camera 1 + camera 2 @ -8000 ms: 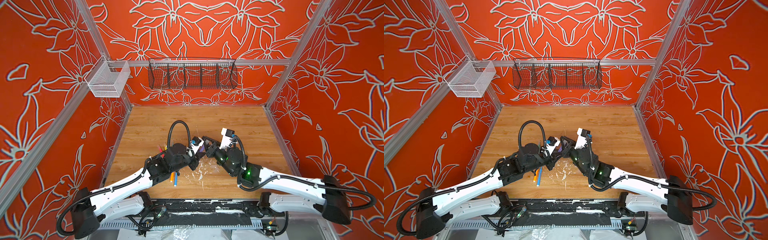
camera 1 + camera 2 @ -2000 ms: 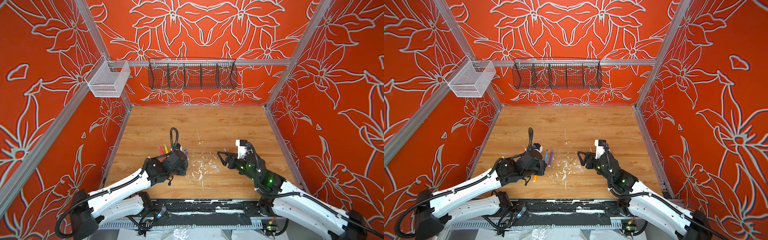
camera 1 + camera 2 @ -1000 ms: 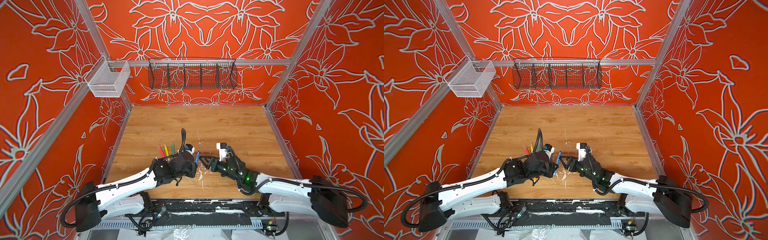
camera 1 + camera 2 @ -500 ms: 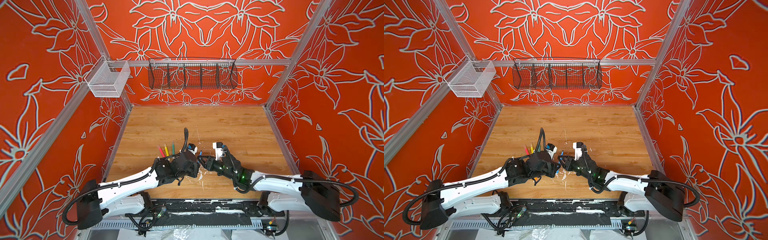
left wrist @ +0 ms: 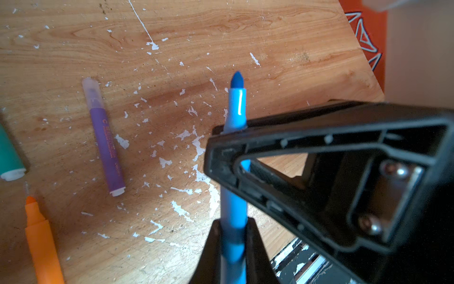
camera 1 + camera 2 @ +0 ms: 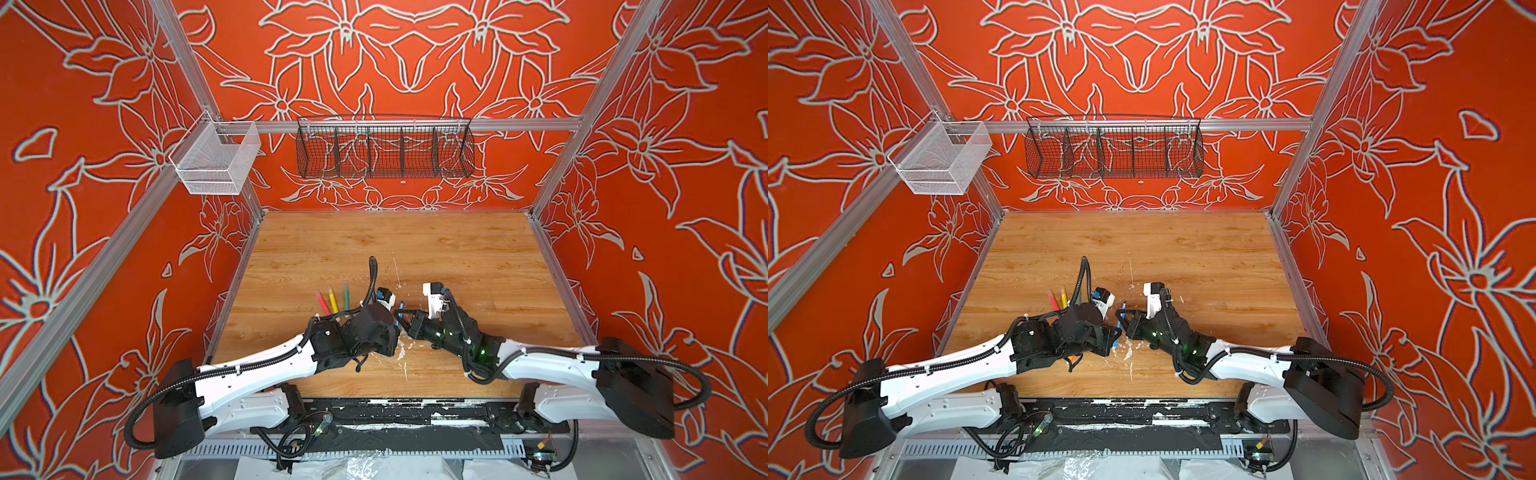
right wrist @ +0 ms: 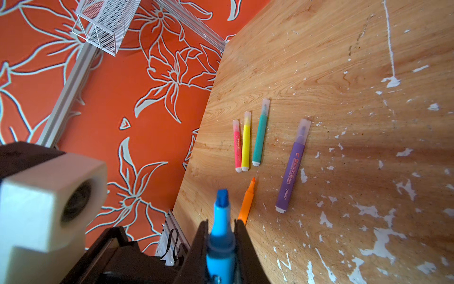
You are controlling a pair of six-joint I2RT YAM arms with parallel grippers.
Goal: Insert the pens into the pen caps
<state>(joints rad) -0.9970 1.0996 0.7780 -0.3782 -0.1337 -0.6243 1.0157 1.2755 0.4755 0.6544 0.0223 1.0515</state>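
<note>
Right wrist view: pink pen (image 7: 237,145), yellow pen (image 7: 245,145), green pen (image 7: 260,137) and purple pen (image 7: 292,167) lie capped on the desk's (image 7: 344,73) left half. The orange pen (image 7: 247,199) lies bare. Left gripper (image 5: 232,226) and right gripper (image 7: 221,226) both clamp the uncapped blue pen (image 7: 222,211), toward the front edge.

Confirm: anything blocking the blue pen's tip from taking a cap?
Nothing visible. The left claw and right claw are both shut on the blue pen; its bare tip sticks out clear of both, above the table. No loose cap I can make out in any view.
</note>
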